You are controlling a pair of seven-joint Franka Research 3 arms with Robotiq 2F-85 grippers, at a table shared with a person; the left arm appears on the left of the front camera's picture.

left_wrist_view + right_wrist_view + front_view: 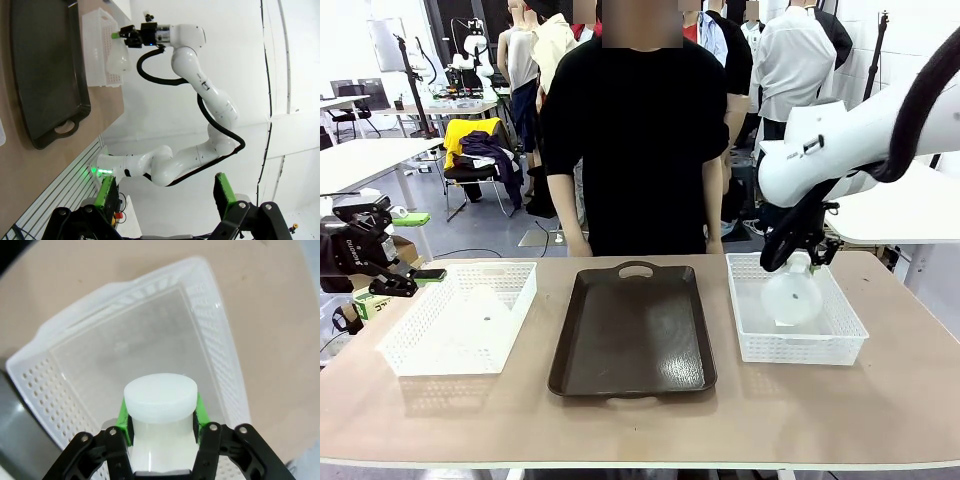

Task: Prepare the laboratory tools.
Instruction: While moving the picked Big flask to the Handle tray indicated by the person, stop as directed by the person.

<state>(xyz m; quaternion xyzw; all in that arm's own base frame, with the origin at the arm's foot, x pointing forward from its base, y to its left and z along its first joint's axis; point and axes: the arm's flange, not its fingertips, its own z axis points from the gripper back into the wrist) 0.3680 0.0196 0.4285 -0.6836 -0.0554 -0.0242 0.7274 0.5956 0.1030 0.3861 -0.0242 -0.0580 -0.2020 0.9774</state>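
One flask (pixel 790 295) hung over the right basket (pixel 840 335), its narrow neck clamped between the green pads of the right gripper (pixel 801 260) and its wide base tilted towards the front camera. From the right wrist the flask (pixel 160 400) sat tight between the two pads (pixel 121 415), with the basket's (pixel 220 355) perforated walls and pale floor below it. The left wrist camera caught the same flask (pixel 119 60) from the side, held by the right gripper (pixel 122 36) just off the rim of that basket (pixel 97 47). A second flask (pixel 485 300) showed faintly as a pale cone inside the left basket (pixel 420 355); whether it stood upright could not be told. The left gripper (pixel 415 278) hovered by the far left corner of that basket, off the table's edge. Its fingers (pixel 107 192) were spread wide with nothing between them. A dark tray (pixel 635 330) lay bare between the two baskets on the tan table (pixel 640 420). A person (pixel 635 140) in a black shirt stood at the far side
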